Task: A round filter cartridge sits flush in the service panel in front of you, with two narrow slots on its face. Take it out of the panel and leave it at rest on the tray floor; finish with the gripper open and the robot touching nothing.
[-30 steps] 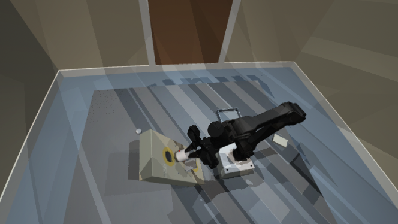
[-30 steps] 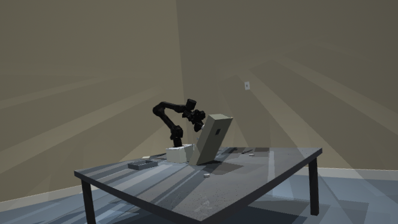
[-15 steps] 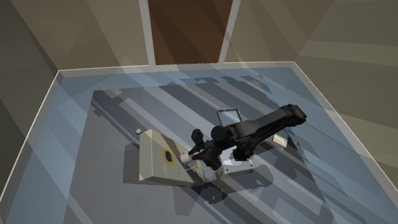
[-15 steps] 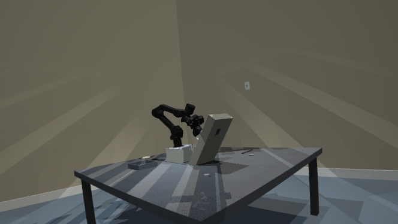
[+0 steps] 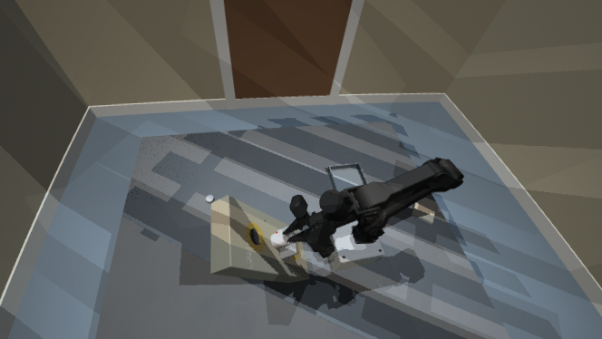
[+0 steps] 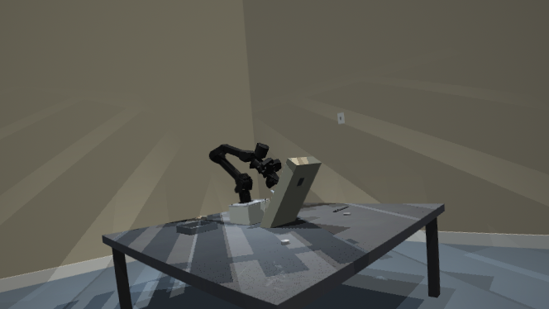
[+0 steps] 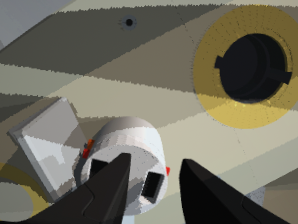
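Observation:
The white filter cartridge (image 5: 277, 239) (image 7: 135, 130) is out of its round socket, in front of the panel's lower part. Its two dark slots show in the wrist view. My gripper (image 5: 288, 235) (image 7: 154, 165) is partly open. One fingertip overlaps the face between the slots, the other is beyond its right edge; neither is in a slot. Whether a finger touches it, and what supports it, I cannot tell. The tilted beige panel (image 5: 240, 260) (image 6: 285, 206) (image 7: 150, 75) shows the empty socket with its yellow ring (image 7: 210, 100). The grey tray (image 5: 345, 166) (image 6: 194, 229) stands apart, behind the arm in the top view.
A pale grey angled plate (image 7: 50, 135) is left of the cartridge in the wrist view, near a second yellow ring (image 7: 37, 187). The white robot base (image 5: 363, 249) (image 6: 244, 215) stands beside the panel. A small white disc (image 5: 209, 198) (image 6: 285, 241) and a tan block (image 5: 423, 211) lie farther off.

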Controlling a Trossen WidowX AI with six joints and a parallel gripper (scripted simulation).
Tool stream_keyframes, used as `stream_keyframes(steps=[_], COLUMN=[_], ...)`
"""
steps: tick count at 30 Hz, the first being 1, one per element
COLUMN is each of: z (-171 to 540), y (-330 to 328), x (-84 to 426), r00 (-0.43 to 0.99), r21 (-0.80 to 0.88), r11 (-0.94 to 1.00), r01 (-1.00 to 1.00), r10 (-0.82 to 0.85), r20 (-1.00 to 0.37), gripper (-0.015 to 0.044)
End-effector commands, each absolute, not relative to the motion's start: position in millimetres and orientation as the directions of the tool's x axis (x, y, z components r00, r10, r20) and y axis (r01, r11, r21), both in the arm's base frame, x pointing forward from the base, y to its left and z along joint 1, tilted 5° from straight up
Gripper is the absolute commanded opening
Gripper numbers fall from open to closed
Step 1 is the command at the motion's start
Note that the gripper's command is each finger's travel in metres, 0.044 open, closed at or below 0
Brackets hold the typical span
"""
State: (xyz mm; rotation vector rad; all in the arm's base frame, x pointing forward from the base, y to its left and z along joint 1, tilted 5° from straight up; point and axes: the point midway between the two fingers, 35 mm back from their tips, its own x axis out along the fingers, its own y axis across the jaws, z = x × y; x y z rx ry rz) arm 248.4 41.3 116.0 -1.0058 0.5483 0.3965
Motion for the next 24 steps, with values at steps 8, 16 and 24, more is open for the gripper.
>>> stream_keyframes(steps=[8, 16, 24], z=[180.0, 241.2, 223.6], y=[49.7, 54.3, 50.5], x=[283.8, 283.1, 276.8], r00=[0.804, 0.813, 0.748], r21=[-0.684, -0.691, -0.537], r11=[0.49, 0.49, 0.665], r01=[-0.54, -0.532, -0.519], r10=[0.061, 0.066, 0.049], r20=[-0.592, -0.579, -0.662], gripper=[0.0112, 0.0296, 0.0305])
